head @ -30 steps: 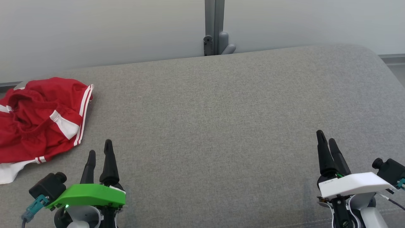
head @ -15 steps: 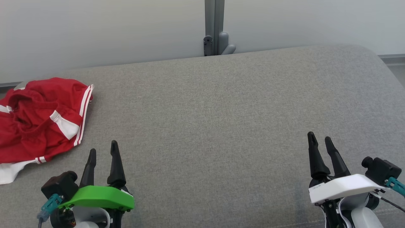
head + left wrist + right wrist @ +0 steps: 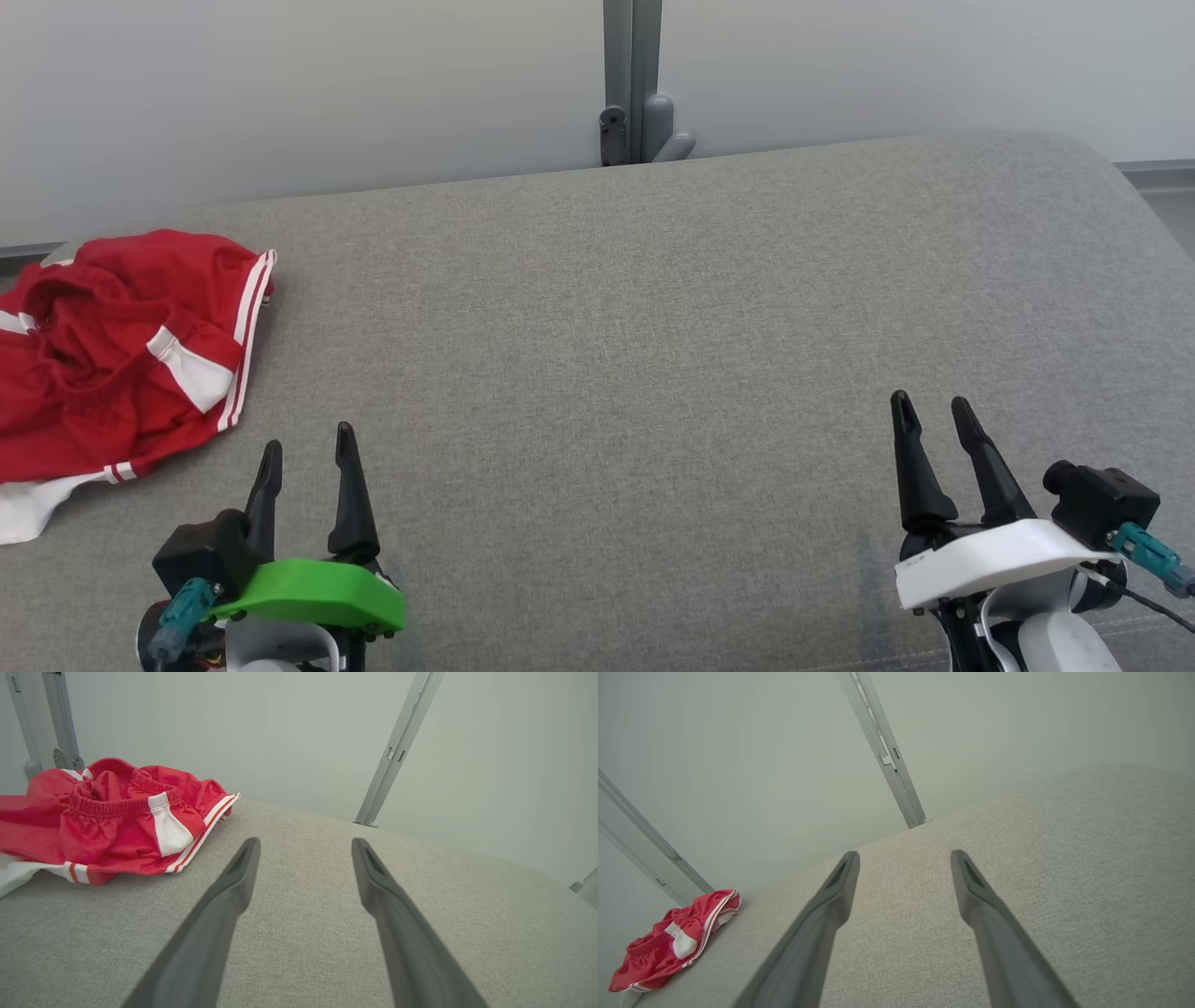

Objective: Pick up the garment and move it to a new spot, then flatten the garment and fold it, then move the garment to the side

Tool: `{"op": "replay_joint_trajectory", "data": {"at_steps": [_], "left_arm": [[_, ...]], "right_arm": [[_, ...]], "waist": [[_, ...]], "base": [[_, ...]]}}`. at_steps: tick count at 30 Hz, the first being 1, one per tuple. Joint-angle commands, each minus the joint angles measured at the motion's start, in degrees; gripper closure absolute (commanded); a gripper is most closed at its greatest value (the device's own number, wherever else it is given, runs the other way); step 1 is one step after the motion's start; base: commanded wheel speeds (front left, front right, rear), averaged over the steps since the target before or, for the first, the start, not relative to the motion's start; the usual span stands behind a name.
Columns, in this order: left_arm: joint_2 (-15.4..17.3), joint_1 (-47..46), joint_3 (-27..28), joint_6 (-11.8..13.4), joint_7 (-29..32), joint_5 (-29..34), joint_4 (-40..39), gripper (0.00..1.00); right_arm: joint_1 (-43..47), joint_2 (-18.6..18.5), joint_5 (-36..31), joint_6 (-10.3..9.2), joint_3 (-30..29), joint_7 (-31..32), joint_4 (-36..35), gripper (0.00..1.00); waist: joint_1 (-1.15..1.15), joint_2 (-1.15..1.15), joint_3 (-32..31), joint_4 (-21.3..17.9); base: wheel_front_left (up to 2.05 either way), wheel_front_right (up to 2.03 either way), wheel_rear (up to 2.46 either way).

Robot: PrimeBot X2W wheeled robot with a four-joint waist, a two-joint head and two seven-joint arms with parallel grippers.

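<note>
A wide grey fabric-covered surface (image 3: 653,327) filled most of the head view, with a pale wall and a grey metal post (image 3: 633,84) behind its far edge; none of this had shifted over the last second, so the camera had stayed put. The garment (image 3: 121,355), a pair of red shorts with white stripes and a gathered waistband, lay crumpled in a loose heap at the far left corner of the surface, partly running off the left of the view, exactly where it had been a second before and untouched by either arm. What had changed was the arms. The left pincer (image 3: 308,443), under its green housing, had slid a little toward the middle of the near edge and slightly back, so it now sat near the garment's near hem but apart from it, a little farther off. The right pincer (image 3: 927,403), under its white housing, had also drifted inward along the near edge and remained well apart from the garment. Both pincers had their fingers spread wide and empty, hovering over bare fabric. For the task this suggested that nothing had yet begun: the pick-up was still to come, and the left arm, being nearer, looked better placed to reach for the heap.
</note>
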Motion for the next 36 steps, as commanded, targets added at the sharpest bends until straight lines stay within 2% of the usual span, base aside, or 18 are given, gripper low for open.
{"op": "replay_joint_trajectory", "data": {"at_steps": [1,16,24,36], "left_arm": [[0.5,0.3,-0.2,0.4,-0.6,2.1,-0.3,0.0],[0.6,1.8,-0.6,0.2,-2.6,8.7,0.5,0.0],[0.4,2.3,-0.7,-0.7,-3.6,11.1,1.5,0.0],[0.1,2.9,0.5,-0.6,-5.0,14.3,1.8,0.0]], "right_arm": [[0.1,-0.4,-1.7,0.03,0.1,-0.6,-0.3,0.0],[1.1,-0.4,-9.6,0.03,0.8,-2.4,-0.1,0.0],[1.3,-0.5,-13.5,0.03,1.4,-3.4,-0.2,0.0],[1.7,-0.5,-18.6,0.03,1.8,-4.6,-0.3,0.0]], "waist": [[0.0,0.36,-0.1,0.0],[0.0,0.43,-0.6,0.0],[0.0,0.47,-0.9,0.1],[0.0,0.52,-0.9,0.2]], "base": [[0.0,0.0,0.0],[0.0,0.0,0.0],[0.0,0.0,0.0],[0.0,0.0,0.0]]}}
